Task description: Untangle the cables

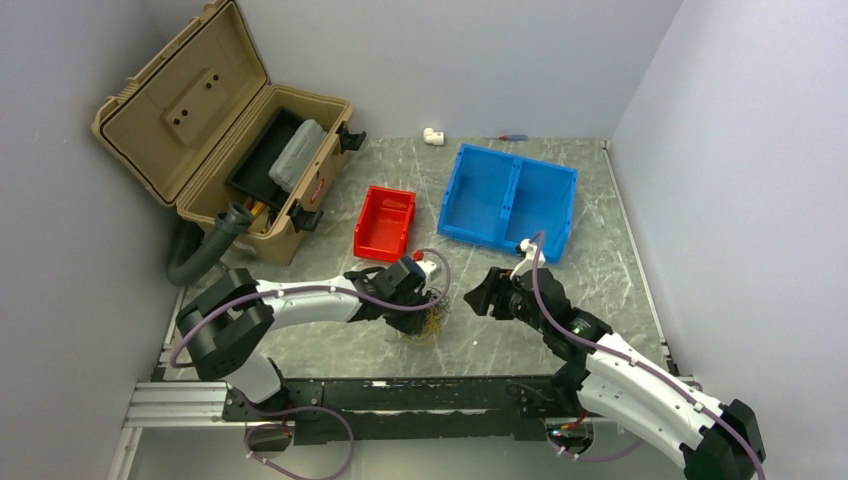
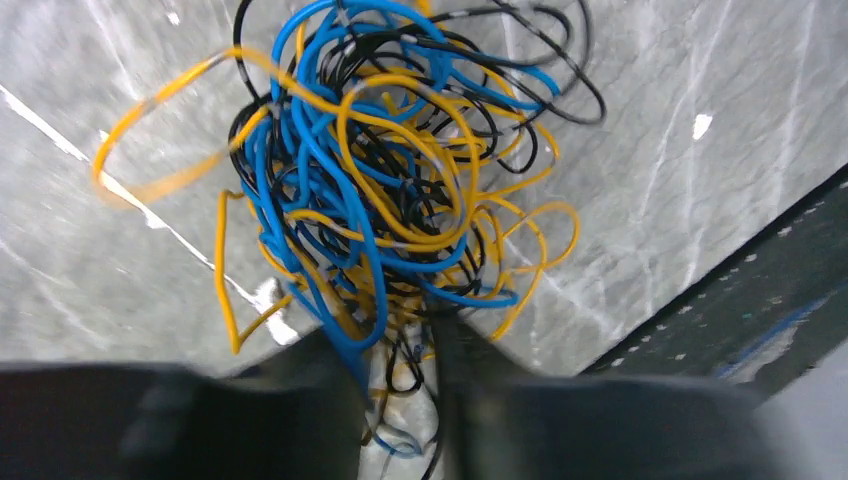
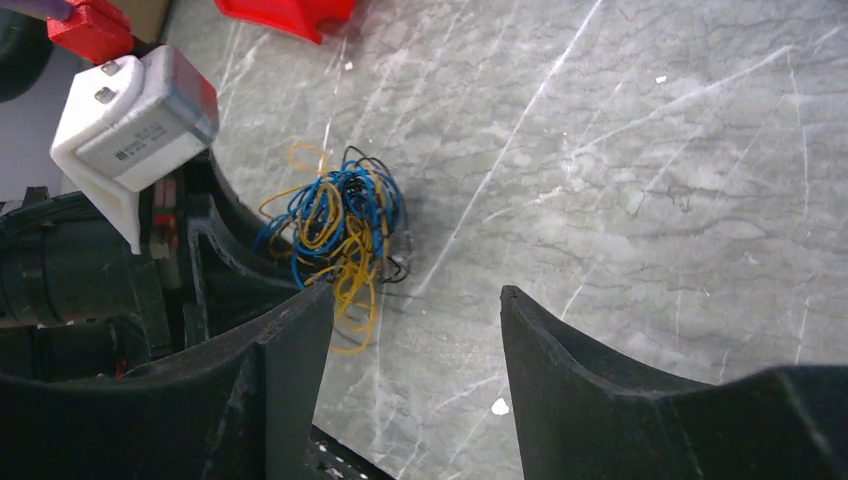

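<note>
Over the cables (image 2: 385,190), left jaws straddle strands nearly closed, right jaws gape empty; I'd pinch few, pull slowly.

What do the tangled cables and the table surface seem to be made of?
The cables: probably plastic-insulated wire, smooth and slightly glossy, since they hold springy loops in solid blue, yellow-orange and black. The table: grey marble-patterned laminate or stone, smooth, with pale veins; which of the two cannot be told.

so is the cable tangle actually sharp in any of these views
Left wrist: the cables are mostly sharp, the yellow loop at left is smeared, the left gripper's fingers dark and blurred; right wrist: tangle crisp; top external: too small to separate strands.
</note>
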Robot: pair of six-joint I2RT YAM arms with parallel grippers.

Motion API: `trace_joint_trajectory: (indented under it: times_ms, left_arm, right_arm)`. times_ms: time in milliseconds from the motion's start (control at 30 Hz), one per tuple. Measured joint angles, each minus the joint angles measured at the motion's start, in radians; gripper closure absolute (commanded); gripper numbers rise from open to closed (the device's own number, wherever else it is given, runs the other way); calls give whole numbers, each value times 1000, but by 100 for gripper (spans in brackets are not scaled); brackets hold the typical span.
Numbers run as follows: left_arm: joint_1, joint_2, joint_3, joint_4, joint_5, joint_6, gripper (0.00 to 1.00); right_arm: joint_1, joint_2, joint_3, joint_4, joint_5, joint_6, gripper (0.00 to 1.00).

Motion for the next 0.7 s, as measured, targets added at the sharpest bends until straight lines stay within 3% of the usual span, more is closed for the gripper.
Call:
trace_joint_trajectory:
  times_ms: [33, 67, 467, 700]
  left_arm:
    - [0, -2, -24, 23, 14, -5, 98]
    - [1, -10, -45, 46, 26, -6, 100]
    - [95, -358, -194, 323, 168, -20, 100]
    - [159, -409, -270, 470, 307, -75, 100]
  right_arm:
    - [0, 0, -5, 0, 0, 1, 36]
    - [0, 0, -10, -1, 0, 2, 36]
    - [0, -31, -21, -4, -11, 23, 39]
    - [0, -64, -38, 51, -80, 44, 40]
